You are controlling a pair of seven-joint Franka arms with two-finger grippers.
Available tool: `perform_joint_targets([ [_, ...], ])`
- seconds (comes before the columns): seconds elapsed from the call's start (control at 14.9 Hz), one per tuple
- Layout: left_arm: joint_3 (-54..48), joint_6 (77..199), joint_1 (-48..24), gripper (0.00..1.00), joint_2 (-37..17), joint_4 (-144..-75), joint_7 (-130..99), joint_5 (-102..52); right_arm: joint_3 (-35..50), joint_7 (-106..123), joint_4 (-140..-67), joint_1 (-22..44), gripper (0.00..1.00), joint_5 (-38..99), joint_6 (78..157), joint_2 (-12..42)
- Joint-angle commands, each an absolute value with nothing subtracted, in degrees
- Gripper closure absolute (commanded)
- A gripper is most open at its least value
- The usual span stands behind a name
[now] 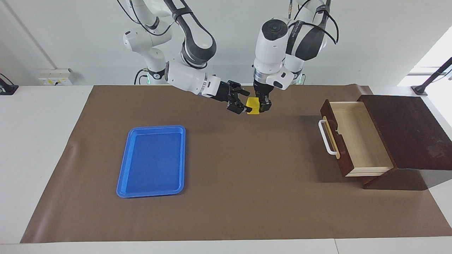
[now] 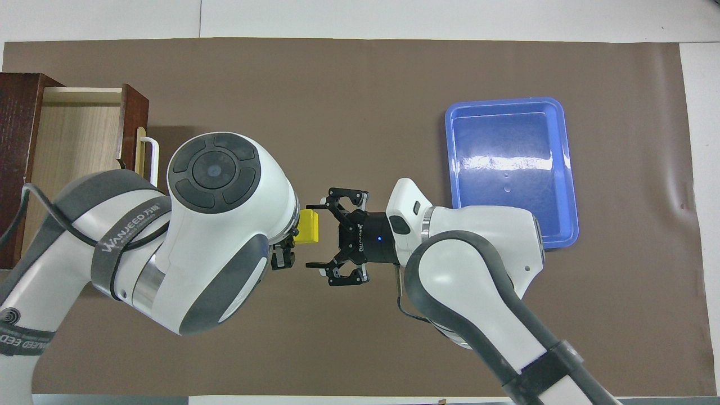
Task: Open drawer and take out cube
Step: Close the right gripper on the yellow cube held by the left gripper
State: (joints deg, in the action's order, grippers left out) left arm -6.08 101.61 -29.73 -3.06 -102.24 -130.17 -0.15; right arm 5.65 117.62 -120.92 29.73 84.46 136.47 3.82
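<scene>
Cube, small and bright yellow, hangs above the brown mat at mid-table, pinched in the closed jaws of my left gripper. I judge it light and rigid; its flat free faces are the places to grip. My right gripper waits beside it, jaws wide open, holding nothing. Drawer stands pulled out, pale interior bare.

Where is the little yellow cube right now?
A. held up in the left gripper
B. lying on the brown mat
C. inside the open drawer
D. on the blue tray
A: the left gripper is shut on the yellow cube above the mat, while the open right gripper reaches toward it.
</scene>
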Motion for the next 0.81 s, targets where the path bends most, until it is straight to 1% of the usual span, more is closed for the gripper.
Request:
perform_joint_targets([
  [0.0, -5.27, 102.92, -30.67, 1.00, -1.23, -104.24, -130.43, -1.23, 5.62, 118.83, -120.76, 31.38, 0.00, 84.29, 138.51, 4.31],
  [0.13, -5.27, 103.01, -30.59, 1.00, -1.23, -104.24, -130.34, -1.23, 5.62, 118.74, -120.85, 31.46, 0.00, 84.29, 138.78, 4.22],
  [0.2, -5.27, 103.01, -30.67, 1.00, -1.23, -104.24, -130.25, -1.23, 5.62, 118.74, -120.76, 31.46, 0.14, 84.37, 139.21, 4.31],
  [0.27, -5.27, 102.92, -30.67, 1.00, -1.23, -104.24, -130.25, -1.23, 5.62, 118.74, -120.76, 31.55, 0.30, 84.37, 139.31, 4.31],
  [0.34, -5.27, 103.01, -30.59, 1.00, -1.23, -104.24, -130.17, -1.23, 5.62, 118.83, -120.59, 31.55, 0.67, 84.37, 139.39, 4.31],
  [0.4, -5.27, 103.01, -30.67, 1.00, -1.23, -104.24, -130.17, -1.23, 5.62, 118.74, -120.50, 31.55, 1.00, 84.37, 139.48, 4.31],
  [0.74, -5.27, 103.10, -30.67, 1.00, -1.23, -104.24, -129.82, -1.14, 5.62, 119.00, -119.19, 31.46, 1.00, 84.29, 139.48, 4.83],
])
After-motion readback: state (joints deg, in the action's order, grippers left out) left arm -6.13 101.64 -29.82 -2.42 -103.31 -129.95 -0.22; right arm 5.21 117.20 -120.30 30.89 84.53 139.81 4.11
